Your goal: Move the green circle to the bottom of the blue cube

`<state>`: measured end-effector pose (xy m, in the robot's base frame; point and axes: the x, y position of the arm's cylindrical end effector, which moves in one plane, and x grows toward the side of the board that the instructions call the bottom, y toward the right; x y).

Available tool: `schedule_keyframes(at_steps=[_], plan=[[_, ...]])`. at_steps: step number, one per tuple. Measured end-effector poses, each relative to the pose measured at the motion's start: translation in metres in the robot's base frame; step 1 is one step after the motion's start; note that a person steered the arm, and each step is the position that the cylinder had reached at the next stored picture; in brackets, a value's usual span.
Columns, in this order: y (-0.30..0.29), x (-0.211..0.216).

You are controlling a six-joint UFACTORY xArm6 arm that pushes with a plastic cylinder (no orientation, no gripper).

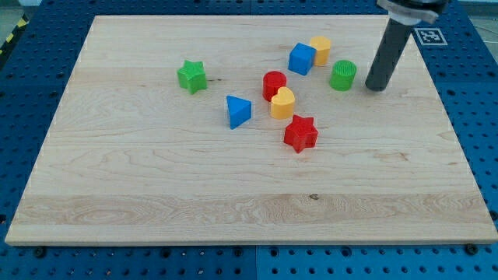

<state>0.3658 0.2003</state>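
Observation:
The green circle (342,75) is a short green cylinder standing on the wooden board (156,187), to the right of the blue cube (302,58). My tip (376,85) rests on the board just to the right of the green circle, with a small gap between them. The dark rod rises from the tip toward the view's top right corner. The blue cube sits with a yellow block (320,48) touching its upper right side.
A red cylinder (273,84) and a yellow heart-shaped block (282,103) sit below and left of the blue cube. A red star (300,133) lies under them. A blue triangle (238,111) and a green star (191,76) lie farther left.

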Motion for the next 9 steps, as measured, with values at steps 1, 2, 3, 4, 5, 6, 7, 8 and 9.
schedule_keyframes(at_steps=[1,2,3,4,5,6,7,8,9], plan=[[-0.018,-0.019],[-0.034,-0.021],[-0.031,-0.022],[-0.005,-0.012],[-0.004,-0.013],[-0.01,-0.014],[0.001,-0.004],[0.001,-0.003],[-0.002,0.008]])
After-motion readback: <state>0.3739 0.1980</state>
